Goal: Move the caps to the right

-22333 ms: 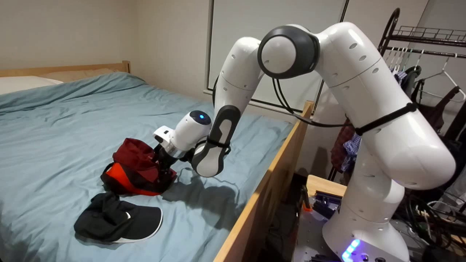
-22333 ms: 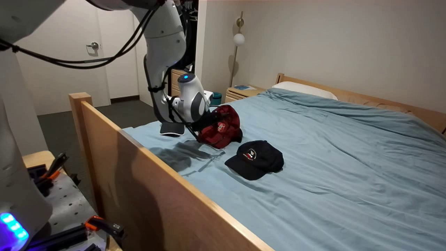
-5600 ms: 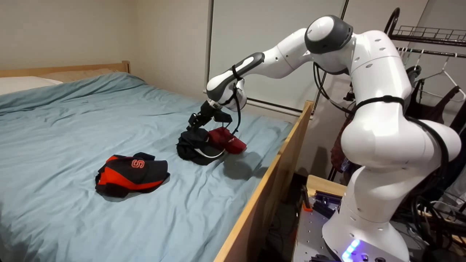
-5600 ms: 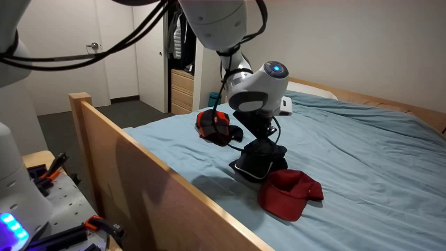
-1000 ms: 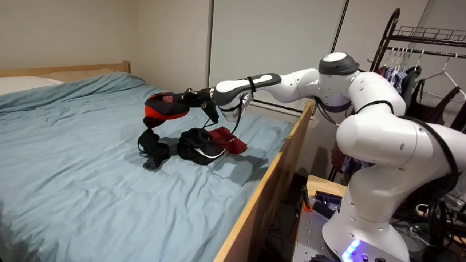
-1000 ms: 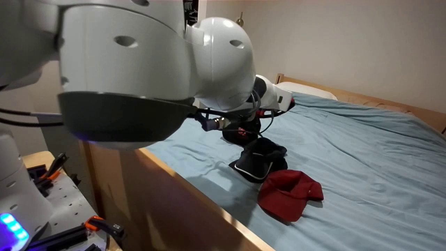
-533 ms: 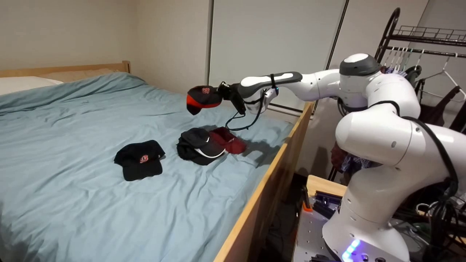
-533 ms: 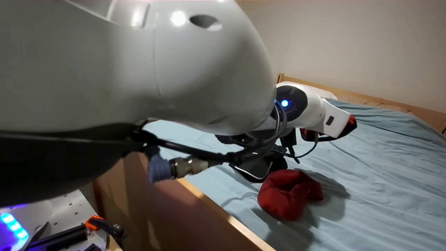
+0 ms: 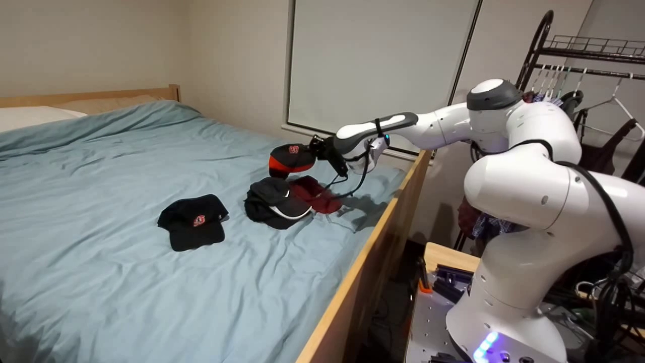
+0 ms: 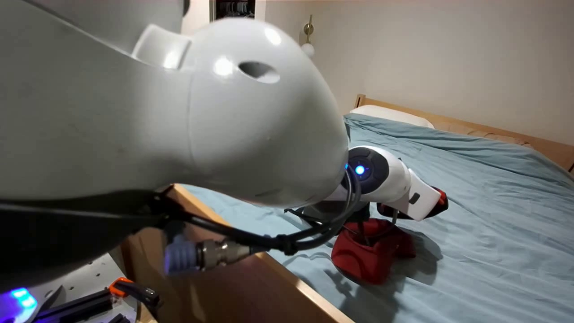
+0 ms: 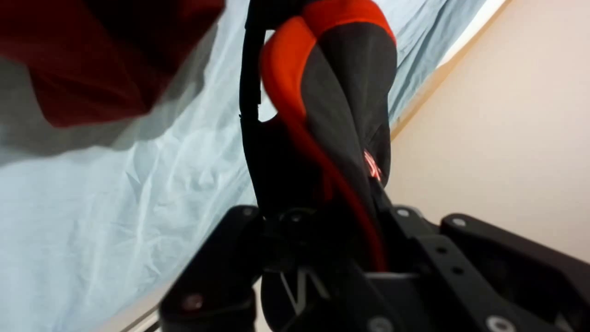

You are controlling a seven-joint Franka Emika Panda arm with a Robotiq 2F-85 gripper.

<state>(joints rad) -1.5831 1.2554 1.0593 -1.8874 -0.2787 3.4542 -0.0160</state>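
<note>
The gripper pinches the black-and-orange cap by just one side, in the air (it looks floppy), so it might slip. Going low here could squash the white-edged cap or the red cap on its right; the black cap lies left.

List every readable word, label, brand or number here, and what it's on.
"S", probably: red logo on the red-and-black cap in the pincer; too small to be sure.
Too small to read: red-and-white logo on the black cap lying on the bed.
Too small to identify: white mark on the white-edged cap.
Nothing else readable.
</note>
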